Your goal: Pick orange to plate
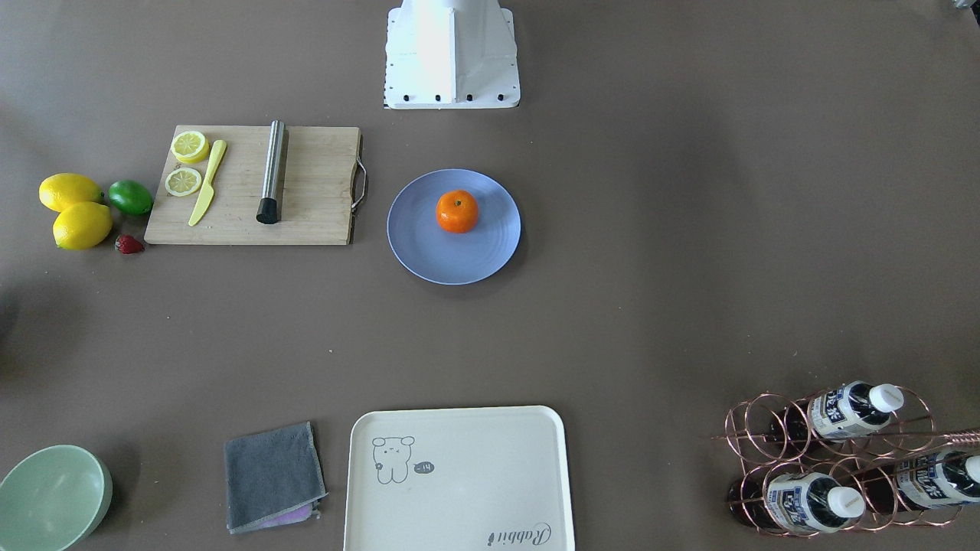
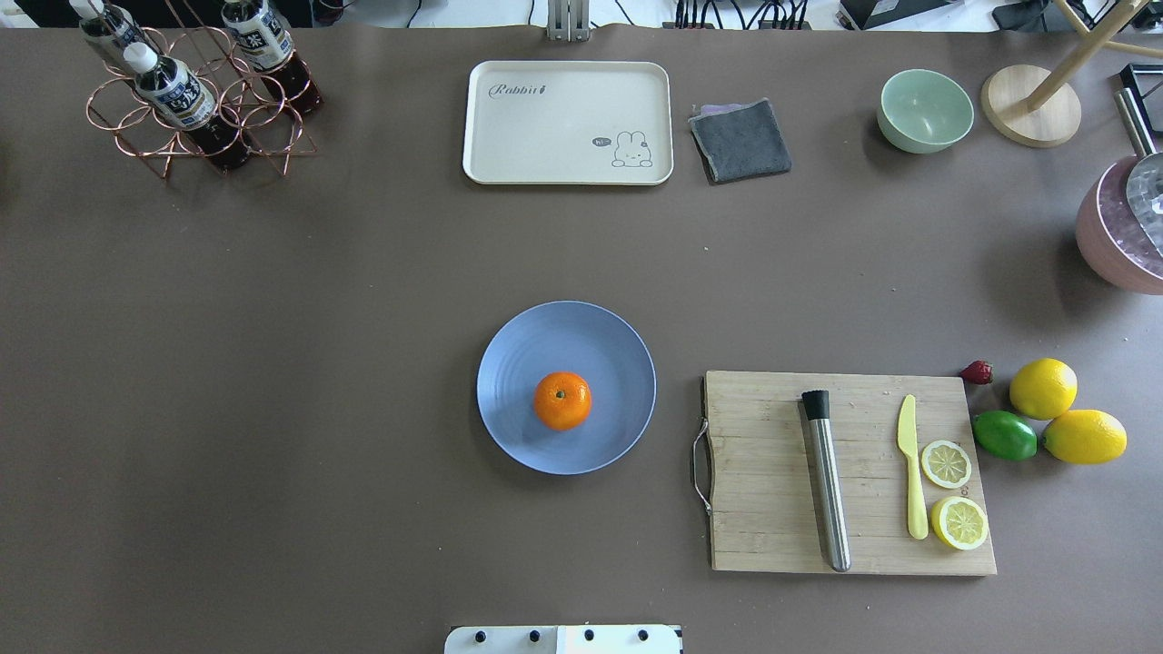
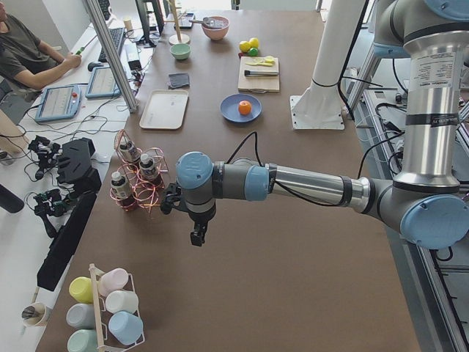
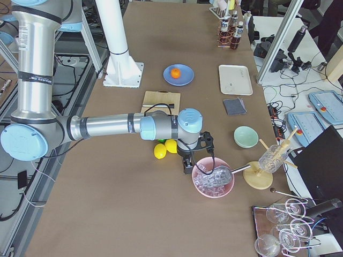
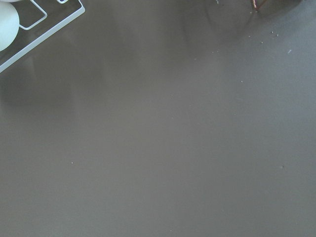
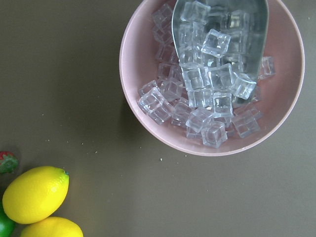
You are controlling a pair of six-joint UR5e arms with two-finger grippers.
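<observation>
The orange (image 1: 457,211) (image 2: 561,401) rests on the periwinkle-blue plate (image 1: 429,249) (image 2: 514,359), a little off its centre, with nothing touching it. Both show small in the side views, the orange (image 3: 245,107) (image 4: 175,73) on the plate (image 3: 229,111) (image 4: 186,79). My left gripper (image 3: 198,236) hangs over bare table near the bottle rack, far from the plate. My right gripper (image 4: 187,167) hangs beside the pink ice bowl, also far from the plate. Only the side views show the grippers, so I cannot tell whether they are open or shut.
A wooden cutting board (image 2: 772,509) carries a steel muddler, a yellow knife and lemon slices. Lemons (image 2: 1043,388), a lime and a strawberry lie beside it. A cream tray (image 2: 509,145), grey cloth, green bowl (image 2: 925,110), bottle rack (image 2: 182,100) and pink ice bowl (image 6: 143,29) line the table's edges.
</observation>
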